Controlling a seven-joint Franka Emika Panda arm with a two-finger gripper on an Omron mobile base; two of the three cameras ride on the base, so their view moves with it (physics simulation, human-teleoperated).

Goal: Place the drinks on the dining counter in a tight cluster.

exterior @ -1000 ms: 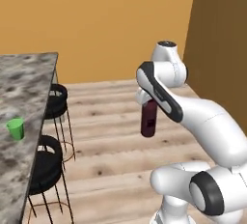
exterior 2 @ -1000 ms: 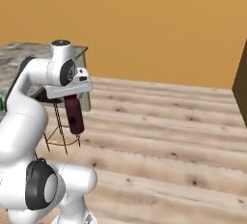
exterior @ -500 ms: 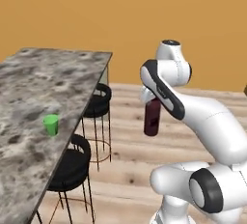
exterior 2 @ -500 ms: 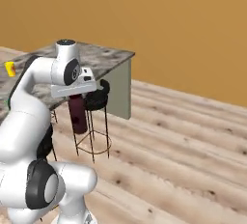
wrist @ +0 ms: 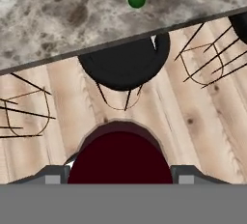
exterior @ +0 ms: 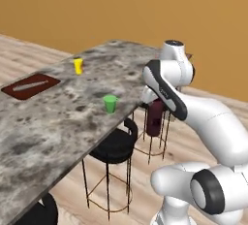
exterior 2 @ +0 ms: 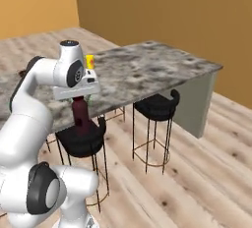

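— What have you got?
— My fingers (exterior: 156, 104) grip the maroon bottle (exterior: 154, 118), upright.
— Where is it?
— In the air just off the tabletop's (exterior: 58, 117) long edge, above a black stool (exterior: 115, 146), near the green cup (exterior: 110, 104).

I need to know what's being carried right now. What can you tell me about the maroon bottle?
The maroon bottle is tall, dark maroon and opaque, with a matching cap that fills the lower hand view. It hangs upright below the hand, gripped near its top. It is in the air beside the dining counter, higher than the stone top and above a black stool, touching neither.
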